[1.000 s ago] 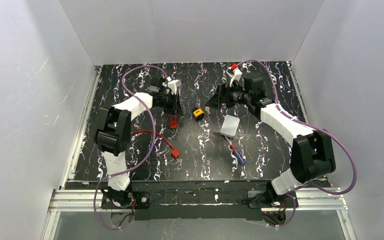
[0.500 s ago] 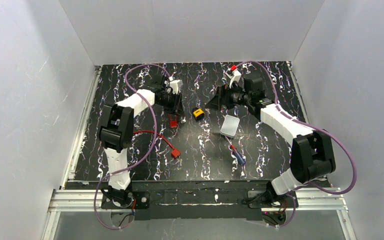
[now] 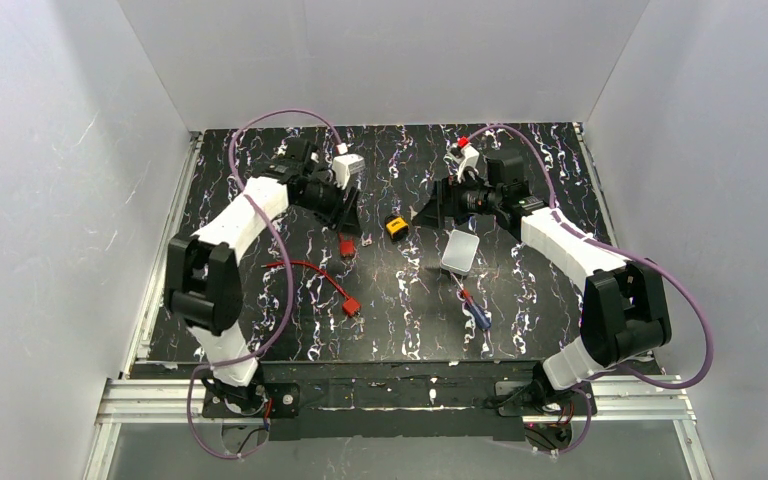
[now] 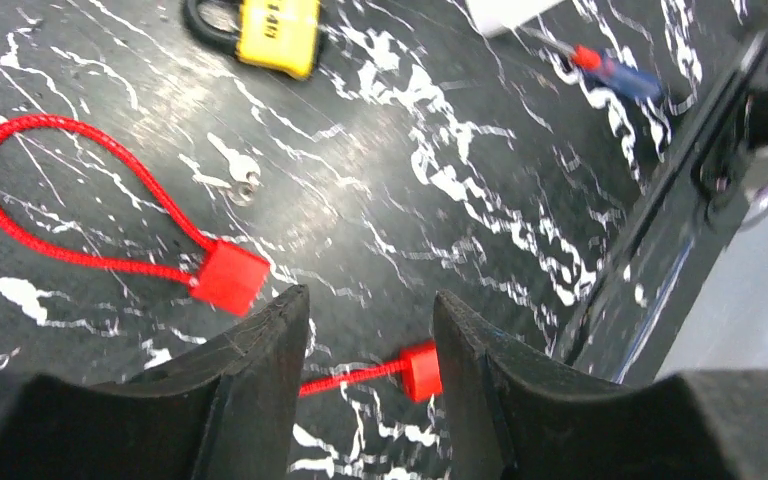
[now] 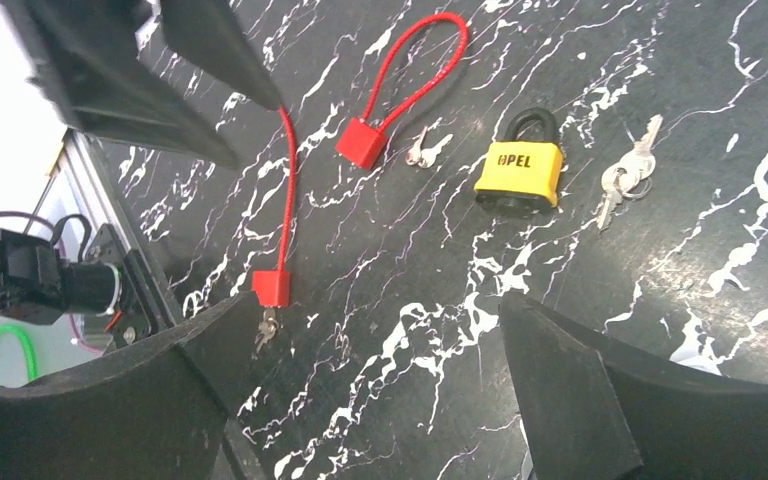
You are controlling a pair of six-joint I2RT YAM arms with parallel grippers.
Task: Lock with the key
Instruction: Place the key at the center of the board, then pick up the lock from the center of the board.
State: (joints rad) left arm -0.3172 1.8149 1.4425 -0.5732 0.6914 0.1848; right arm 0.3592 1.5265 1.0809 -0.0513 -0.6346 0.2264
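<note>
Padlock [image 5: 520, 175] flat on table [image 3: 410, 335], between the two arms; whether latched, cannot tell. Keys [image 5: 628, 178] on a ring just beside it, apart from it. Cable lock [image 5: 363, 143] near, cable looping back to its red body, with two small keys together just beside that body, not touching.

Left gripper [image 4: 368, 300] hovering over the table, jaws partly spread, nothing between. Right gripper [image 5: 375, 300] spread wide, likewise empty, to the right of the padlock.

Probable step: picking up a key.
- Match key to lock first; going by nearness alone, ring for padlock, small keys for cable lock.
- Come straight down over the key's head, not its blade.
- With the key lying flat, set fingertips on the table either side and close slowly, to avoid skating it away.
- Pin the lock body with the other gripper before inserting.
- Line blade with keyway, push fully home, then turn gently.
</note>
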